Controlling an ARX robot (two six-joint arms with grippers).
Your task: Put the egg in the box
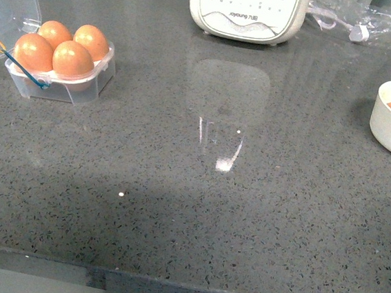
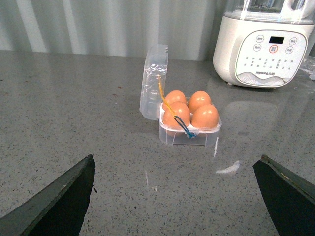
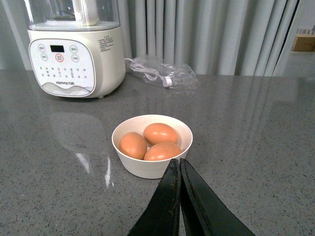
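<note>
Box [image 1: 83, 91]: far left corner of counter [image 1: 243, 227], lid up, all four cups filled.
Egg [image 3: 160, 133]: one of three in bowl [image 3: 147, 169], right edge.
Left gripper [image 2: 175, 158]: spread, empty.
Right gripper [image 3: 178, 162]: pressed together, empty, near bowl.
Risk: no free cup, so a fifth egg would likely perch and roll off.

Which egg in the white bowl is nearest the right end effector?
The egg against the rim beside the shut right end effector; both others lie farther back.

Clear box [image 1: 83, 88] stands far left on the counter [image 1: 244, 213], lid raised, four brown eggs [image 1: 73, 60] filling its cups.
</note>
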